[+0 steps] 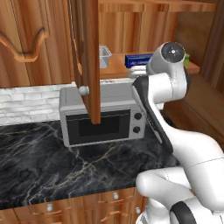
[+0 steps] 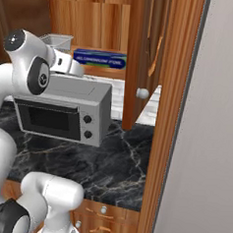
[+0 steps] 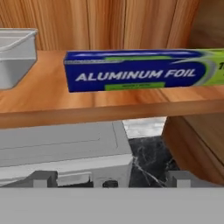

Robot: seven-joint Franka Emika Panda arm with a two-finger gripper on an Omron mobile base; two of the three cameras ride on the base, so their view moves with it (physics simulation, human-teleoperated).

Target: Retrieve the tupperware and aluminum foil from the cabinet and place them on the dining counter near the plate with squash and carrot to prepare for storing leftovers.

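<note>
The cabinet (image 1: 114, 65) above the worktop stands with its tall plank door (image 1: 89, 61) swung out toward me, the round white knob (image 1: 83, 90) low on its edge. On the wooden shelf inside lies the aluminum foil (image 3: 142, 70), a long dark-blue carton on its side with the white lettering facing out and a green end at the right of the hand view. Beside it, apart from it and further toward the door, sits the tupperware (image 3: 15, 54), a pale grey tub with a rim, upright on the same shelf. Below the shelf a grey microwave (image 1: 103, 116) rests on the black marbled worktop (image 1: 48, 162), close to the white brick wall (image 1: 26, 103). The white arm (image 1: 173, 113) reaches up from the base, its wrist level with the shelf and just in front of the foil. The gripper (image 3: 111, 178) hangs short of the shelf edge, over the top of the microwave, and has hold of nothing; its two dark finger tips (image 3: 43, 178) stand wide apart at the bottom of the hand view, with clear space between them. Neither tip touches the carton or the tub. Wooden drawers (image 1: 78, 203) with small pale knobs run under the worktop.
</note>
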